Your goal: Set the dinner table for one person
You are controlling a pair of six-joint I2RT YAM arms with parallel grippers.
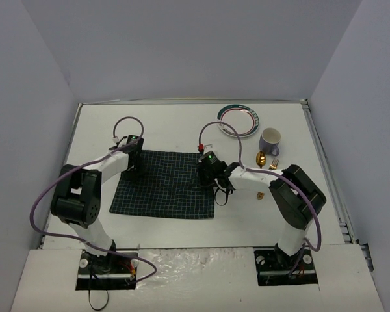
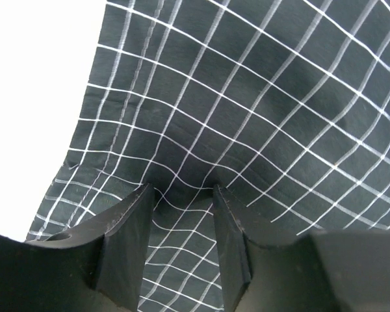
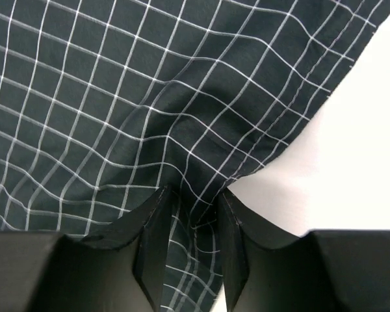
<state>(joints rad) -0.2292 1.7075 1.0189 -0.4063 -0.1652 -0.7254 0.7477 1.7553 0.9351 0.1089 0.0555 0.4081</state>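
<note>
A dark green checked cloth [image 1: 166, 185] lies spread on the white dinner table [image 1: 169, 127]. My left gripper [image 1: 134, 170] points down on the cloth's left part. In the left wrist view the cloth [image 2: 247, 97] puckers into a ridge between its fingertips, and the gripper [image 2: 182, 190] is shut on it. My right gripper [image 1: 216, 187] stands at the cloth's right edge. In the right wrist view it [image 3: 195, 192] pinches a fold of the cloth's hem [image 3: 117, 97], with bare table [image 3: 351, 162] to the right.
A white plate with a green and red rim [image 1: 240, 120] sits at the back right. A lilac mug [image 1: 270, 140] stands next to it. A golden spoon [image 1: 262, 158] and another golden piece of cutlery [image 1: 273, 166] lie in front of the mug, under my right arm.
</note>
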